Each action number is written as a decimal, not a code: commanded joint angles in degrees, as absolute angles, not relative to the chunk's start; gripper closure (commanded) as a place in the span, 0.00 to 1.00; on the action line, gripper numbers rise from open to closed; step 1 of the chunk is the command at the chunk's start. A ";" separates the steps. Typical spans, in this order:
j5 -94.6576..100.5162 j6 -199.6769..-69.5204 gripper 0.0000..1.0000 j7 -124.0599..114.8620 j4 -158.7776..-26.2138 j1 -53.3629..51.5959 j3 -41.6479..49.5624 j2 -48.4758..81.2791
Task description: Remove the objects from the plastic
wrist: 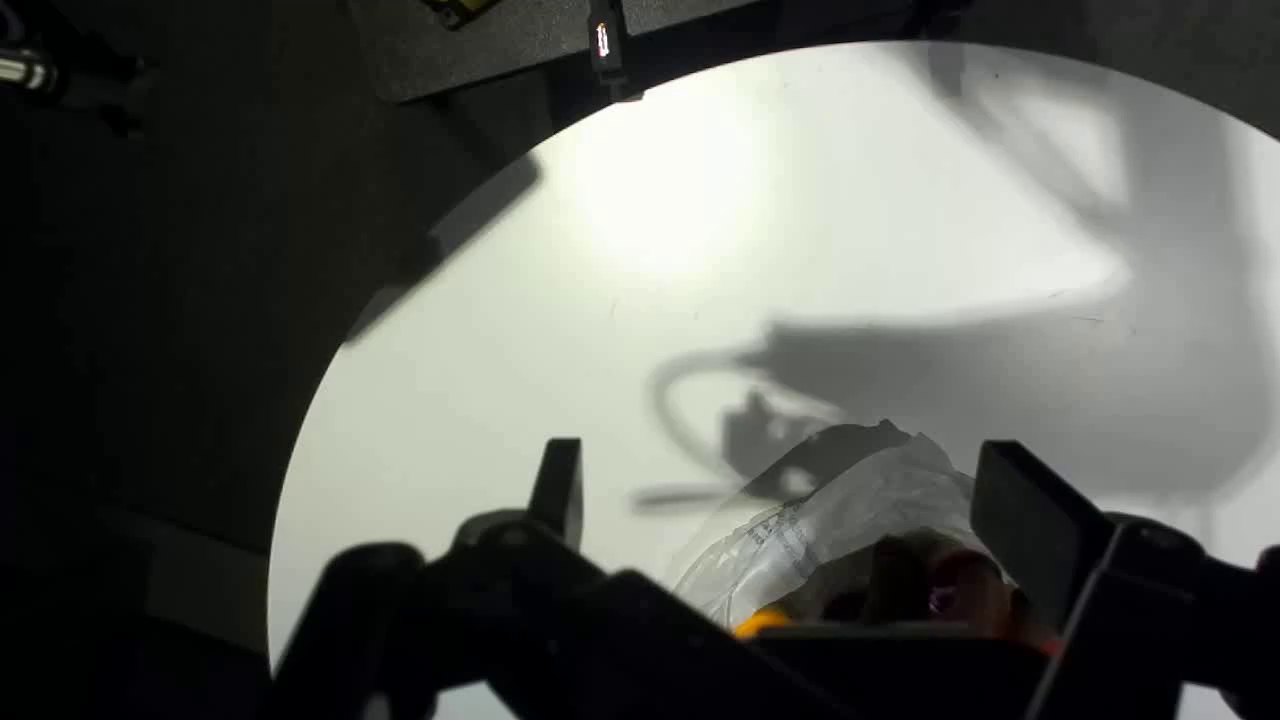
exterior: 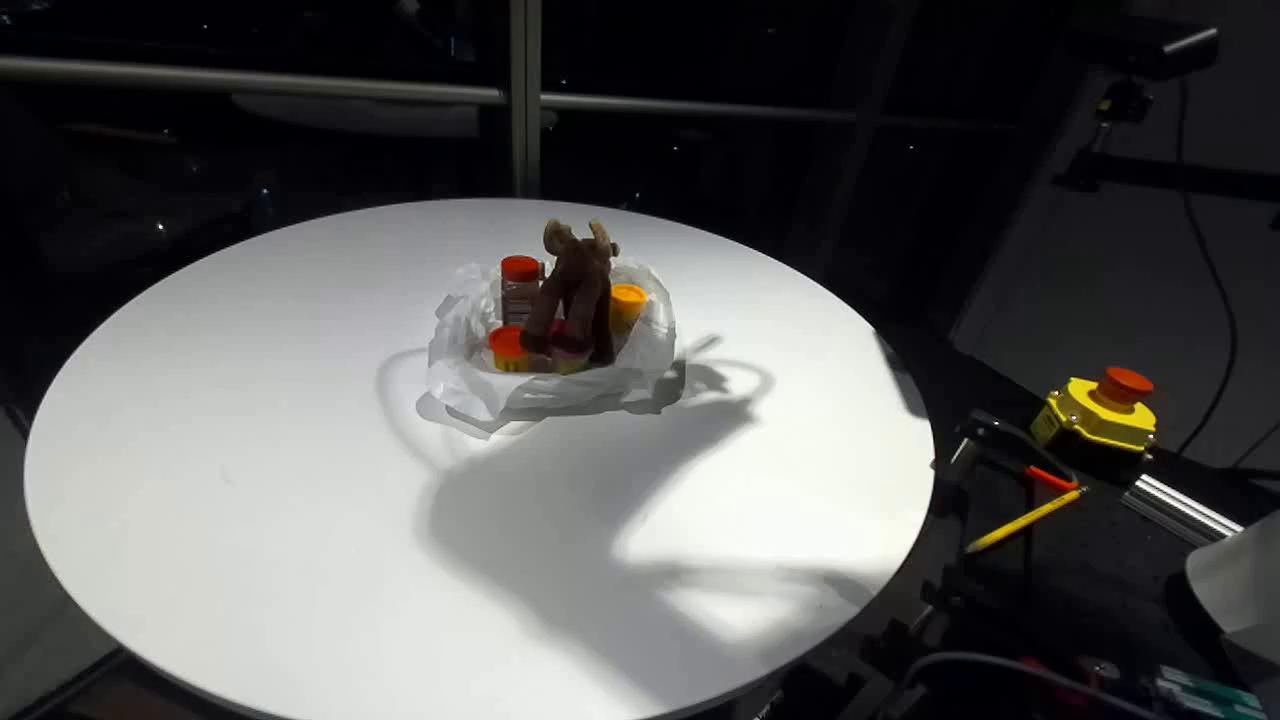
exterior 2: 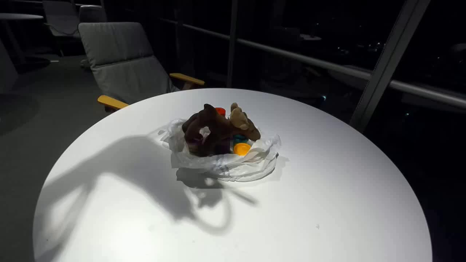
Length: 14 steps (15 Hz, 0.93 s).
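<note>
A wrinkled whitish plastic bag (exterior: 470,372) (exterior 2: 236,168) (wrist: 880,490) lies spread on the table with the objects inside it. A brown animal figure (exterior: 572,285) (exterior 2: 214,127) stands above the rest. Around it sit a red-capped jar (exterior: 521,295), a yellow cup with a red lid (exterior: 509,350), a purple cup (exterior: 570,355), an orange cup (exterior: 627,306) (exterior 2: 241,149) and a teal cup (exterior 2: 239,138). My gripper (wrist: 785,475) shows only in the wrist view, open, nothing between its fingers; its base hides part of the bag's contents. Only the arm's shadow shows in both exterior views.
The round white table (exterior: 250,500) (exterior 2: 327,196) bears the bag. Beside it, a dark surface carries a yellow device with a red button (exterior: 1100,410) and a yellow pencil (exterior: 1025,520). A grey chair (exterior 2: 120,62) stands past the table's edge.
</note>
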<state>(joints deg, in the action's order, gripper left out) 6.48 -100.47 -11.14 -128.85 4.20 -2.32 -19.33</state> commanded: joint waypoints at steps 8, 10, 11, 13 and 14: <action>6.64 -100.36 0.00 -11.27 -128.04 3.57 -1.75 -19.42; 6.64 -100.36 0.00 -11.27 -128.04 3.57 -1.75 -19.42; 6.64 -100.36 0.00 -11.27 -128.04 3.57 -1.75 -19.42; 6.64 -100.36 0.00 -11.27 -128.04 3.57 -1.75 -19.42; 6.64 -100.36 0.00 -11.27 -128.04 3.57 -1.75 -19.42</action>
<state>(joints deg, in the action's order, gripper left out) 6.48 -100.50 -11.14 -128.15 4.20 -2.32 -19.46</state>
